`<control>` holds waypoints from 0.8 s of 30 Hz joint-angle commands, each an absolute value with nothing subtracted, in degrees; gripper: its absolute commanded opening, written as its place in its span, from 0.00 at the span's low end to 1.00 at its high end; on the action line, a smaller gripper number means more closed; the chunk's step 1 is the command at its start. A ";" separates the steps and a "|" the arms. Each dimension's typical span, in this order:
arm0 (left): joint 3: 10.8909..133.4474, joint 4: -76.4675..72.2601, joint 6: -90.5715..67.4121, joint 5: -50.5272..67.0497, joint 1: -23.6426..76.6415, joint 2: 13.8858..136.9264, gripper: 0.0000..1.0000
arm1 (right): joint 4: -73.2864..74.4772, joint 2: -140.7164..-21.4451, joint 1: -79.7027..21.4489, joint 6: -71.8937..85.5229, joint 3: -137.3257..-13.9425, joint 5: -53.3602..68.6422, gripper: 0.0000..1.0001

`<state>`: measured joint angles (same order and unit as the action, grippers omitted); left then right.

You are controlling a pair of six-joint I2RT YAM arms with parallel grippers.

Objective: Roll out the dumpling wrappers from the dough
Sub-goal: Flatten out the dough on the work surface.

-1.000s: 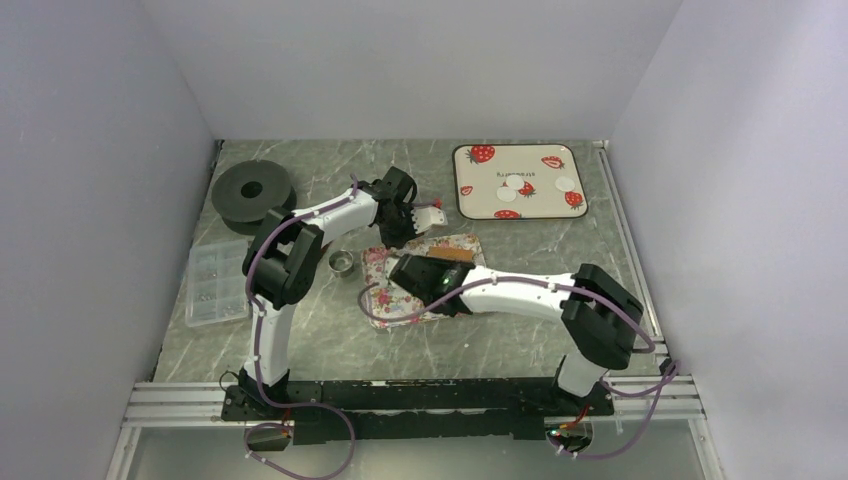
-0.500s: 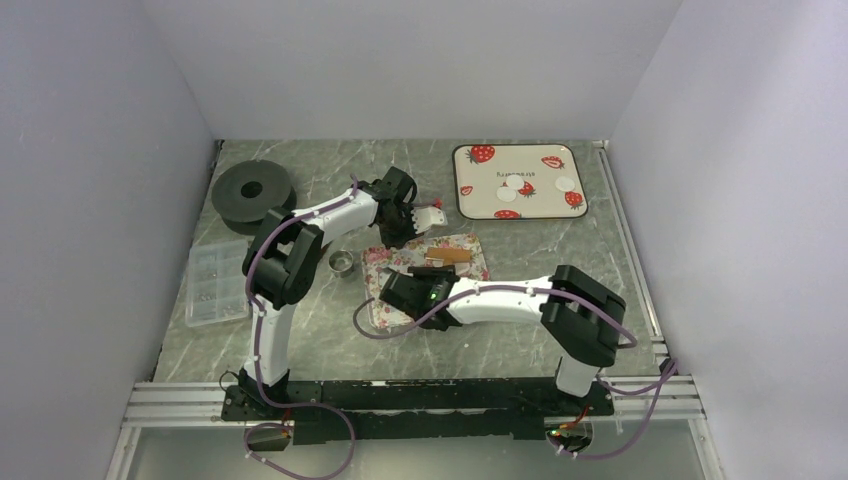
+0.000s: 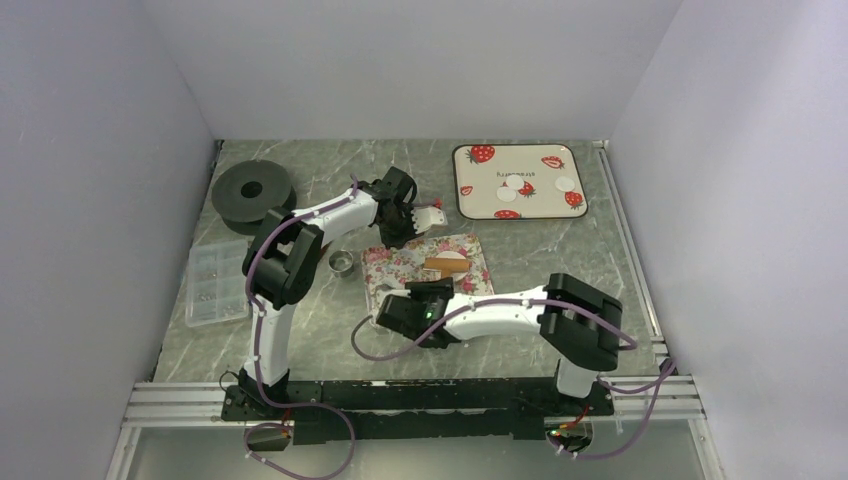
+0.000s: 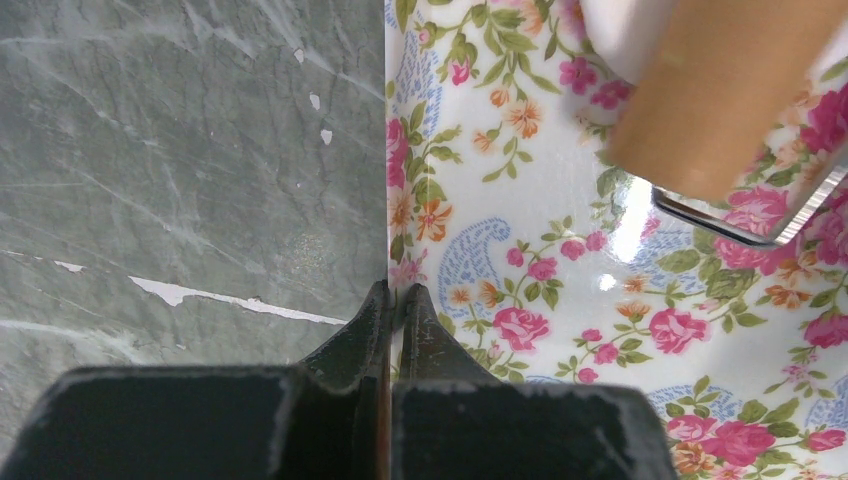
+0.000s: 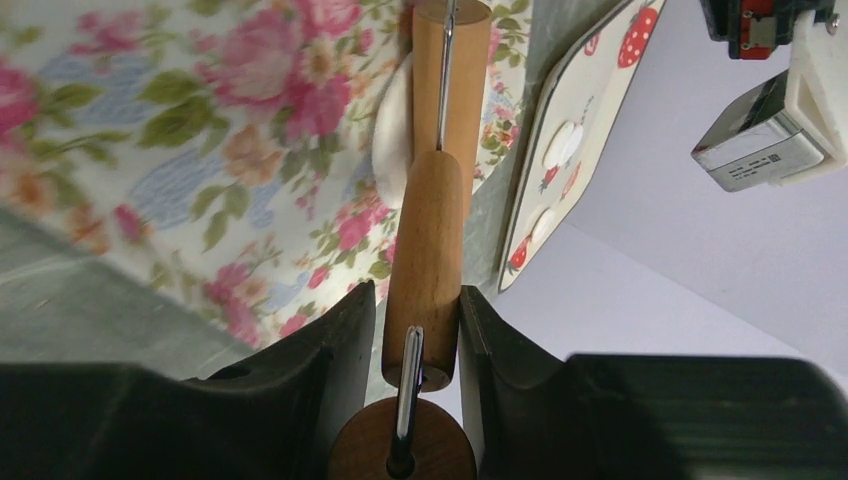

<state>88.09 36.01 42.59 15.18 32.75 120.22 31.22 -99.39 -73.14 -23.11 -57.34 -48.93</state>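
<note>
1. Dumpling wrappers (image 3: pixel 513 184) that are finished lie as white discs on the strawberry tray (image 3: pixel 545 203), beyond the far right corner of the floral mat (image 3: pixel 385 272). The dough (image 5: pixel 389 130) being worked is a pale patch on the mat's far right part.
2. The right jaws are closed partway around the wooden handle of the rolling pin (image 5: pixel 425 265), at the mat's near side. The handle's long axis runs from them toward the mat's far right corner. The roller end sits at the dough, but I cannot tell how much of it is covered.
3. The dough therefore lies straight ahead of the right jaws, along the handle, and a push on that line looks like the next stroke. The right arm is the nearer one and the only one with the tool.
4. The left jaws are pinched together with the mat's thin edge between them. Their tips are at the mat's far edge near its left corner, seemingly steadying it.
5. The mat is glossy and lies flat on the marbled desk (image 3: pixel 330 340), so it may slide if it is not pinned.
6. Left of the mat stand a small metal ring cutter (image 3: pixel 343 262), a clear compartment box (image 3: pixel 215 282) and a black spool (image 3: pixel 250 190). Plain walls close in three sides.
</note>
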 commanded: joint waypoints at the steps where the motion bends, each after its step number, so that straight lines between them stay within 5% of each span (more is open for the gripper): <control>1: 83.18 42.53 42.71 15.56 33.54 127.49 0.00 | 29.97 -102.63 -65.84 -26.27 -55.21 -30.69 0.00; 6: 83.08 42.43 42.78 15.30 33.55 127.35 0.00 | 29.81 -104.02 -63.81 -27.08 -56.68 -32.17 0.00; 15: 83.07 42.15 42.89 15.14 33.50 127.70 0.00 | 36.91 -100.53 -76.30 -15.60 -53.34 -23.31 0.00; 24: 82.91 42.23 42.89 14.69 33.53 127.38 0.00 | 31.35 -102.23 -64.85 -26.28 -53.28 -26.45 0.00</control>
